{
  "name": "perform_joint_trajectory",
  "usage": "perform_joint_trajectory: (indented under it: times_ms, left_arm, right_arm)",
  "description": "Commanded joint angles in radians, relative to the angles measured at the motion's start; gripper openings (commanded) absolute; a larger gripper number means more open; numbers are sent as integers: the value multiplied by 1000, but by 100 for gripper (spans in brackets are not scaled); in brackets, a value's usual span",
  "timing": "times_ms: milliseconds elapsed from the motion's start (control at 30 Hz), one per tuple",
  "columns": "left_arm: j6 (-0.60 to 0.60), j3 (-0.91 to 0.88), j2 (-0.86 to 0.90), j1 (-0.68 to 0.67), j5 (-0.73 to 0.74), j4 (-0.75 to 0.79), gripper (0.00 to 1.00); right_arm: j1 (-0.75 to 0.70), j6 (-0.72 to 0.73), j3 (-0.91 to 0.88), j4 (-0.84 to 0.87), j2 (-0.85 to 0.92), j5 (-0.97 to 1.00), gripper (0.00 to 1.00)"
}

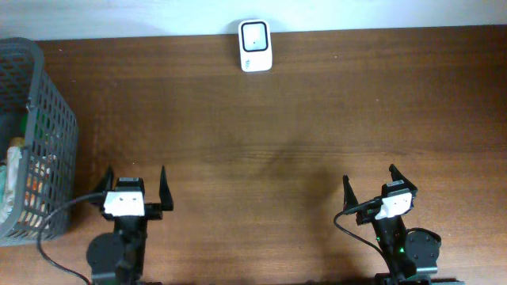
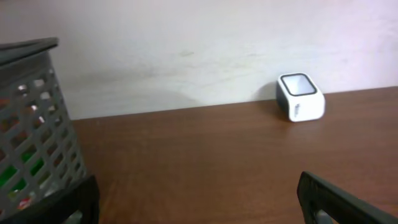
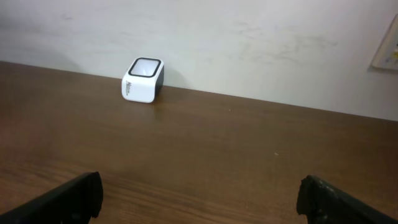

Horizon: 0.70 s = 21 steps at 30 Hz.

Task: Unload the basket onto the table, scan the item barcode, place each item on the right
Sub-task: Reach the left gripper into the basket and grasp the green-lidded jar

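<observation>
Left pincer (image 1: 136, 172), right pincer (image 1: 369, 176) — raised, agape

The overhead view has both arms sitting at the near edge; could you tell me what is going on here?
Nothing is being handled yet. The left gripper and right gripper hang open and empty over the table. The white scanner stands at its far edge, and the items sit in the grey basket on the left.

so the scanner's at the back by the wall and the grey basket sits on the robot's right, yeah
No, the grey basket sits on the robot's left, near the left gripper, as the overhead view shows. The scanner is at the back by the wall.
</observation>
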Motion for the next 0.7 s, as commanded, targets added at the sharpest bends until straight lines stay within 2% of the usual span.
perform_joint_trajectory:
  times_ms: [0, 133, 267, 367, 567, 633, 667]
  left_arm:
    - [-10, 159, 138, 6, 76, -26, 99]
    - [-10, 391, 335, 6, 97, -180, 99]
    - [-10, 742, 621, 6, 177, -409, 99]
    - [-8, 1113, 887, 6, 180, -687, 99]
    - [-8, 1666, 1223, 6, 180, -1133, 99]
    - [14, 1758, 1286, 6, 127, -1197, 99]
    - [18, 1761, 1296, 6, 80, -1175, 99]
  right_arm:
    - [2, 6, -8, -3, -8, 2, 98]
    - [2, 6, -8, -3, -8, 2, 98]
    - [2, 6, -8, -3, -8, 2, 98]
    - [2, 6, -8, -3, -8, 2, 98]
    - [2, 6, -8, -3, -8, 2, 98]
    - [2, 6, -8, -3, -8, 2, 98]
    - [2, 6, -8, -3, -8, 2, 98]
